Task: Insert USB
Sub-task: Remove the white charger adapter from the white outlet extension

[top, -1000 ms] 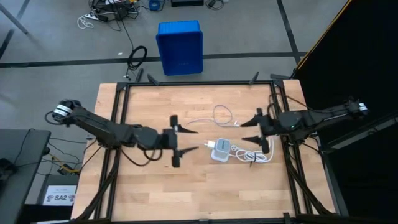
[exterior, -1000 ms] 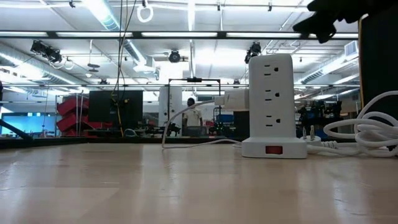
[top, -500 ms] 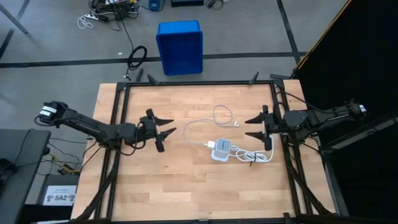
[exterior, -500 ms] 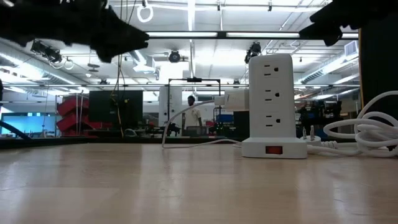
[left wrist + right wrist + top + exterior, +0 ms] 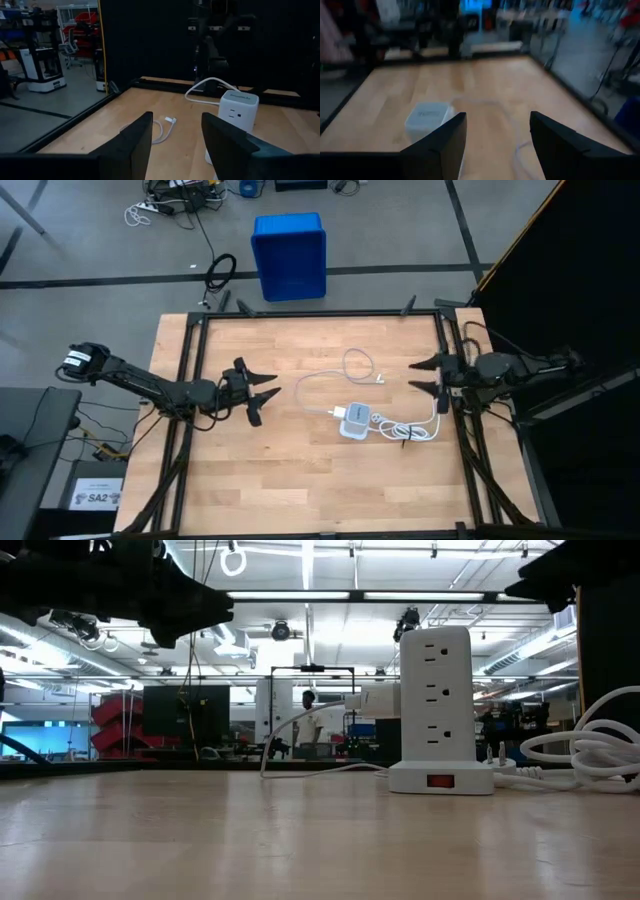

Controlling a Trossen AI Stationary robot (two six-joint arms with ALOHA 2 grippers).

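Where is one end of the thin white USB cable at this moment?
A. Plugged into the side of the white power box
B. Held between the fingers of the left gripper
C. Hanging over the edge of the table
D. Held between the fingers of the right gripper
A: in the high view one end of the USB cable meets the side of the white power box, and both the left gripper and the right gripper are open and empty.

We see the wooden table [image 5: 300, 470] evenly lit from above, with faint shadows. Bright ceiling strip lights [image 5: 310, 595] glare at table height. The right wrist view is smeared with blur; the left wrist view is dim.

The USB [image 5: 340, 372] lies just behind the box [image 5: 353, 421], seemingly plugged into it.
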